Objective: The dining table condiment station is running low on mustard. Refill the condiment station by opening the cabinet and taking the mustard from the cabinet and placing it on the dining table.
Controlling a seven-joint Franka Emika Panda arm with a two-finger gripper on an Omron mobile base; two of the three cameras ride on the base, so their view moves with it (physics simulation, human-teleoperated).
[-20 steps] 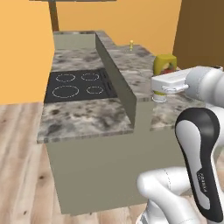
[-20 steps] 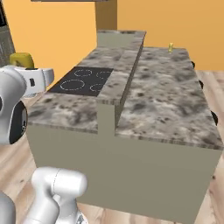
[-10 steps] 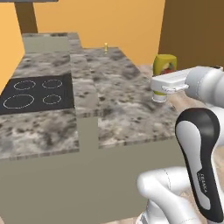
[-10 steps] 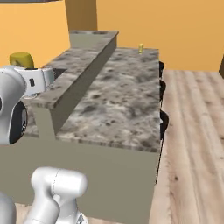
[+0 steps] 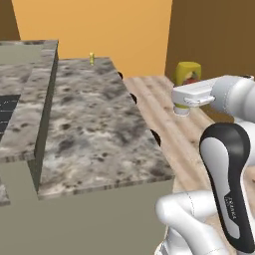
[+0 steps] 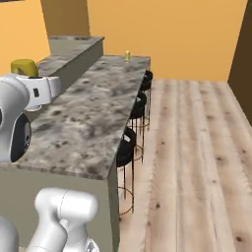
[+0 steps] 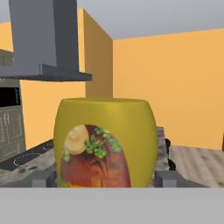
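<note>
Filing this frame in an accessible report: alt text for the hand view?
A yellow mustard bottle with a red, leafy label sits close up between the gripper fingers. Behind it are orange walls, a grey range hood at upper left, and the stone dining table.

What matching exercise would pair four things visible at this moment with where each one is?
Things:
1. mustard
2. small yellow item
3. stools
4. cooktop

Places:
A. far end of the dining table
B. along the table's side, by the wooden floor
C. in the end effector
D. lower counter beyond the raised ledge

Pairs: 1-C, 2-A, 3-B, 4-D
</note>
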